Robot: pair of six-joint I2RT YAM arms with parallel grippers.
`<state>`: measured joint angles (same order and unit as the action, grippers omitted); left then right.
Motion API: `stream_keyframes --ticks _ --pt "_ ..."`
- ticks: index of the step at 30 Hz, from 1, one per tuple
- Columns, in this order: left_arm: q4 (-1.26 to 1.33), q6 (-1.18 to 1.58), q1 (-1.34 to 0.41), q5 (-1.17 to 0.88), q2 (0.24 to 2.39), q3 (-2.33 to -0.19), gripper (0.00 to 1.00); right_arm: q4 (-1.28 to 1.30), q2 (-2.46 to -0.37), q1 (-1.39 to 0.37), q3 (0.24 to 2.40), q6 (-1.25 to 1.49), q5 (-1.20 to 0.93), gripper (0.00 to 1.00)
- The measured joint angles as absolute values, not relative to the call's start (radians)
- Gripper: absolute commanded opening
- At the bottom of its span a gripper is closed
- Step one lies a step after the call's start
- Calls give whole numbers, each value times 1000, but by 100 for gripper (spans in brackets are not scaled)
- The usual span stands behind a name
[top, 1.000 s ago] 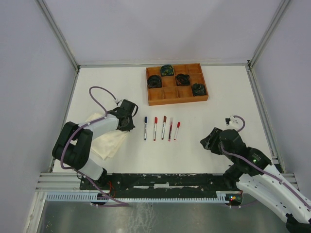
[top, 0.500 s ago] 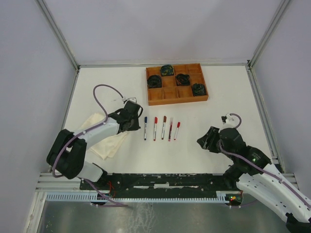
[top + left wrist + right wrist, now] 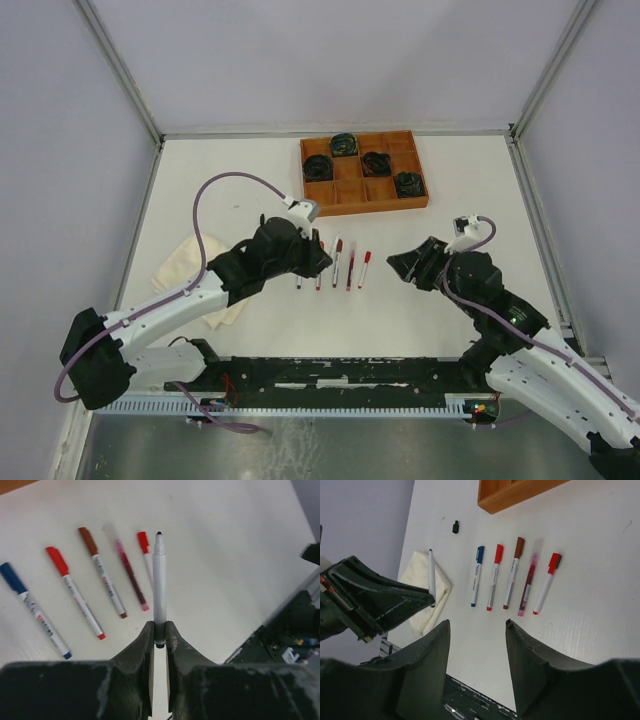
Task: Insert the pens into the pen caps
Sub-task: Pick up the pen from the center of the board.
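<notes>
My left gripper is shut on the back end of an uncapped white pen whose black tip points away from it. It hovers over the left end of a row of capped pens on the table. The row runs blue-capped, red-capped, brown-capped, a pink pen under a clear cap, and red-capped. A lone black pen cap lies beyond the row, near the cloth. My right gripper stands open and empty, right of the row, facing the left gripper.
A wooden compartment tray with dark coiled cable bundles sits at the back. A folded cream cloth lies at the left. The left arm's purple cable arcs over the table.
The left arm swung right from above the cloth to over the row of pens, carrying the white pen. The right gripper moved left and forward toward the row.
</notes>
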<state>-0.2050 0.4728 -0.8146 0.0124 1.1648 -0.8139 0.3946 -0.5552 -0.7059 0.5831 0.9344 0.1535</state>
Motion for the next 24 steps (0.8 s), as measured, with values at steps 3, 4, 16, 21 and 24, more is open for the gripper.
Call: stream_keyframes --ticks 3,4,16,21,24 --pt "-156 474 -857 -44 1138 -814 8 302 -614 -706 589 957 139 56" --pt "-139 474 -866 -63 1132 -814 8 278 -633 -706 591 964 131 56" --pt "-41 484 -931 -133 1132 -814 6 46 -812 -706 598 1050 10 52" --pt "-25 484 -947 -135 1148 -814 3 6 -835 -706 598 1069 -18 49" --pt "-20 484 -953 -138 1155 -814 3 -9 -847 -706 598 1078 -30 45"
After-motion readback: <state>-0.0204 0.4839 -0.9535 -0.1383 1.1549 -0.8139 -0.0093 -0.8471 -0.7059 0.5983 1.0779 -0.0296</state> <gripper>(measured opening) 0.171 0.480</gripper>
